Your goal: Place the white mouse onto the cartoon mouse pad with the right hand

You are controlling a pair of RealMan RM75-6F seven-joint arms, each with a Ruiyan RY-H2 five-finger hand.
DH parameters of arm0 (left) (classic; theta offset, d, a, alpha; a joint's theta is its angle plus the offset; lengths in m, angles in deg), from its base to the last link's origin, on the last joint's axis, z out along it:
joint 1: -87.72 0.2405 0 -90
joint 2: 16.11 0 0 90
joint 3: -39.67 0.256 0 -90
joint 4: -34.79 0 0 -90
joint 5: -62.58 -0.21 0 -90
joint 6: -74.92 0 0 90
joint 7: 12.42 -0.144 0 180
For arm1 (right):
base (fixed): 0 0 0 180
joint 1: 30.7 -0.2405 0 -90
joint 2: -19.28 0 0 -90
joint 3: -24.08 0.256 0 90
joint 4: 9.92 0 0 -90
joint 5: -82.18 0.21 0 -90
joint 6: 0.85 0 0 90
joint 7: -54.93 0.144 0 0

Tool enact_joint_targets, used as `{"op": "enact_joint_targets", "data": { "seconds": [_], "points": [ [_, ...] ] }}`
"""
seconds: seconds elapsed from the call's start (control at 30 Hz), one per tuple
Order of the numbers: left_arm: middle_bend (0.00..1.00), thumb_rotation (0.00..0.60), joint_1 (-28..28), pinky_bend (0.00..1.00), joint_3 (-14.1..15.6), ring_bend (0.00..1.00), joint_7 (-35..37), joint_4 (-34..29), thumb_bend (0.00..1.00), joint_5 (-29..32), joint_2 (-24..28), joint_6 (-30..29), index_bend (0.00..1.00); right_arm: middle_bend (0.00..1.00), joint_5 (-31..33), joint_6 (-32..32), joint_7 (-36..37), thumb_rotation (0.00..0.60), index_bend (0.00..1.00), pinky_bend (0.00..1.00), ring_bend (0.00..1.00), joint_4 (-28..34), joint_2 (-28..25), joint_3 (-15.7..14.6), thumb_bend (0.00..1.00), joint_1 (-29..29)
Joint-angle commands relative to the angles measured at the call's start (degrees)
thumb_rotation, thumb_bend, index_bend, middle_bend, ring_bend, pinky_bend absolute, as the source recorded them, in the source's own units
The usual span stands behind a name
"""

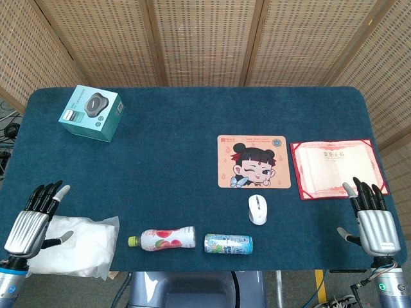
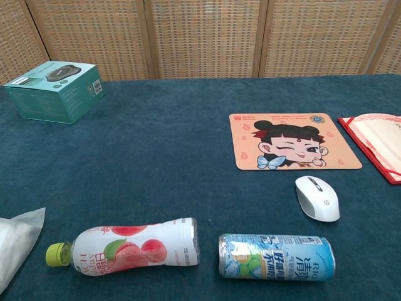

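Woven screens stand behind a dark blue table (image 1: 180, 147), where the white mouse (image 1: 257, 209) lies just in front of the cartoon mouse pad (image 1: 253, 162), not on it. The right hand (image 1: 371, 215) rests well right of the pad, fingers straight, slightly apart, holding nothing; the left hand (image 1: 35, 215) sits far left, likewise empty.

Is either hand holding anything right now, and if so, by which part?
Nothing is held. The left hand and right hand are both open with fingers apart, near the table's front corners. The mouse lies untouched just in front of the mouse pad.
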Motion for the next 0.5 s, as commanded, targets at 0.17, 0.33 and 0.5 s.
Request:
{"op": "enact_joint_targets", "data": {
  "seconds": [0.17, 0.33, 0.5],
  "points": [
    [0.0, 0.6, 0.0, 0.0, 0.1, 0.0, -0.3, -0.1, 0.15, -0.2, 0.0, -0.1, 0.0, 0.0, 0.0, -0.1, 0.2, 0.6, 0.04, 0.0, 0.0, 0.0, -0.1, 0.0, 0.0, 0.0],
    [0.0, 0.6, 0.1, 0.0, 0.1, 0.0, -0.2, -0.2, 0.15, -0.3, 0.0, -0.3, 0.0, 0.0, -0.1, -0.1, 0.3, 0.6, 0.04, 0.0, 0.0, 0.1, -0.1, -0.1, 0.0, 0.1],
    [0.0, 0.6, 0.1, 0.0, 0.1, 0.0, 0.1, -0.2, 0.15, -0.3, 0.1, -0.4, 0.0, 0.0, -0.2, -0.2, 0.2, 0.6, 0.04, 0.0, 0.0, 0.1, 0.0, -0.1, 0.0, 0.0]
  ]
}}
